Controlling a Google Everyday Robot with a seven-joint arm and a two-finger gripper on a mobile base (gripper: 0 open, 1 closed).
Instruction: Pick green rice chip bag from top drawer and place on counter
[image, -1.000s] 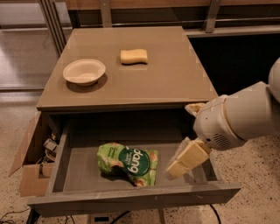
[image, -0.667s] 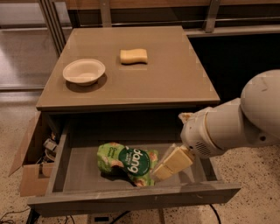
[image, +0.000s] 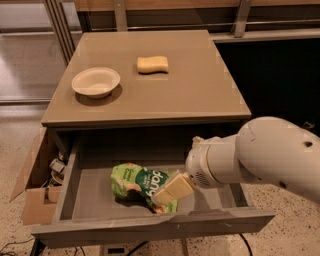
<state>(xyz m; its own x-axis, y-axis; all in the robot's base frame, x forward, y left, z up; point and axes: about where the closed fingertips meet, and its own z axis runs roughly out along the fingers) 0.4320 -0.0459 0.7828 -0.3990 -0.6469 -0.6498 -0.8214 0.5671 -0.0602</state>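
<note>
The green rice chip bag (image: 139, 185) lies crumpled on the bottom of the open top drawer (image: 90, 197), left of centre, its dark round "dang" label facing up. My gripper (image: 171, 190) reaches in from the right on a bulky white arm. Its cream-coloured fingers (image: 176, 186) lie over the right end of the bag. The counter (image: 190, 95) above carries a white bowl and a yellow sponge.
A white bowl (image: 96, 82) stands at the counter's left. A yellow sponge (image: 153, 64) lies near its back middle. An open cardboard box (image: 36, 192) with cables sits on the floor left of the drawer. The drawer's front panel (image: 155, 227) juts toward me.
My arm has swung left and lower into the drawer, and the fingers have gone from beside the bag to over its right end. The bag has not moved.
</note>
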